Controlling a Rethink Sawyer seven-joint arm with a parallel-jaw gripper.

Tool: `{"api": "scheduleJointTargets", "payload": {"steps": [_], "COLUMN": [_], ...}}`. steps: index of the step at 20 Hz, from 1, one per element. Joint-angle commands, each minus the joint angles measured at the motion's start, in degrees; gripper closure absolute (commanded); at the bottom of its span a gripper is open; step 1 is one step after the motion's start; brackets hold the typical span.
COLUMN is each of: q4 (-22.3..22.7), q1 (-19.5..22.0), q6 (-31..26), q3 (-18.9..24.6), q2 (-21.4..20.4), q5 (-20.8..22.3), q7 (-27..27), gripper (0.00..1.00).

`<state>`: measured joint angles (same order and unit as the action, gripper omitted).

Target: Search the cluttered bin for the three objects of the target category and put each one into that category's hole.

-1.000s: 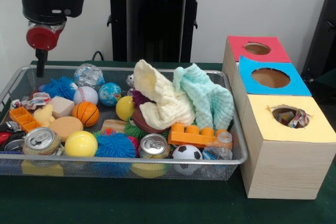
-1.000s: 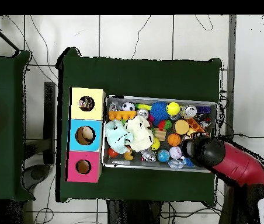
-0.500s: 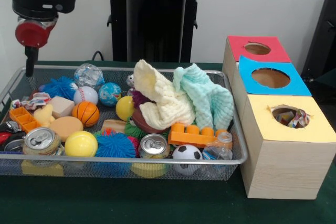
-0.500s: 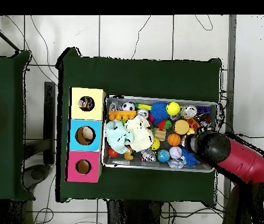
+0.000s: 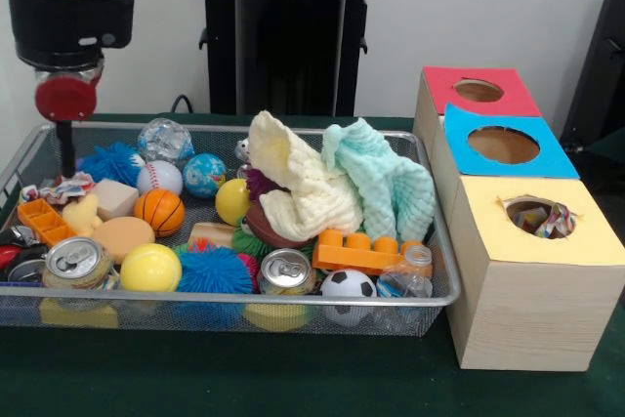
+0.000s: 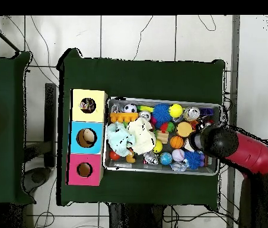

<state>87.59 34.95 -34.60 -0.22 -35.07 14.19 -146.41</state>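
The red and black arm is hanging over the left end of the wire mesh bin (image 5: 430, 296) in the front view, and its gripper (image 5: 66, 151) is showing as a single thin dark stem pointing down just above a crumpled wrapper (image 5: 61, 187) with a red, yellow and blue print. That wrapper is lying against the bin's left wall, beside a tan block (image 5: 115, 198) and an orange plastic tray (image 5: 44, 221). Whether the jaws are standing wide or narrow cannot be told, since they are reading as one dark bar in the front view and the arm's wrist is covering them in the overhead view; nothing is visibly hanging from them.

The bin is sitting on the green table (image 5: 293, 378), crowded with balls, two drink cans, a blue spiky ball (image 5: 215, 271), an orange toy brick (image 5: 356, 252), a cream cloth (image 5: 303, 187) and a mint cloth (image 5: 386, 183) heaped near the middle. To the right of the bin three wooden boxes are standing in a row, red-topped farthest, blue-topped between, and the yellow-topped box (image 5: 532, 310) nearest the camera. Inside the hole (image 5: 540, 216) of the yellow-topped box a bit of multicoloured printed wrapper (image 5: 557, 222) is showing against the rim
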Motion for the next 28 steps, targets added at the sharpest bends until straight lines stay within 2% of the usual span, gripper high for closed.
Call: {"api": "scheduleJointTargets", "payload": {"steps": [1, 8, 18, 22, 28], "q4": [-2.2, 1.0, -2.5, -1.0, -2.5], "q1": [0.8, 2.1, 2.9, 3.8, 5.2], "q6": [-9.5, -8.2, -6.0, -5.8, -5.5], "q3": [13.5, 14.6, 13.3, 12.8, 12.8], "q2": [3.1, 0.6, 0.9, 0.4, 2.3], "q5": [7.9, 9.2, 9.9, 9.4, 9.7], "q7": [28.2, 29.4, 25.3, 24.3, 24.2], "gripper": [0.00, 0.00, 0.00, 0.00, 0.00]}}
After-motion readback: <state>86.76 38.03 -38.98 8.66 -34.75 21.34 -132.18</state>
